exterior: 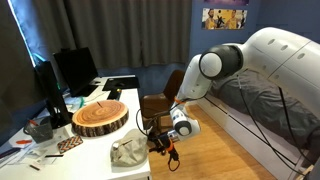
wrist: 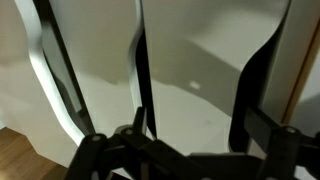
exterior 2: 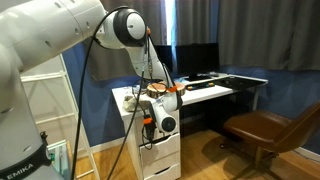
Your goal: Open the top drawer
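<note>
Your gripper [wrist: 198, 124] stands spread close before the white front of the top drawer [wrist: 210, 70]. "EMIKA" is printed on the base of your arm [exterior 2: 28, 155].

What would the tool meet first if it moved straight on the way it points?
Probably the white front of the top drawer, which fills the wrist view just beyond the tool; the gap is unclear.

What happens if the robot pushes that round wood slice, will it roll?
Probably not: the wood slice lies flat on the desk, so it would likely slide. It looks thick and solid, so probably heavy and stiff.
</note>
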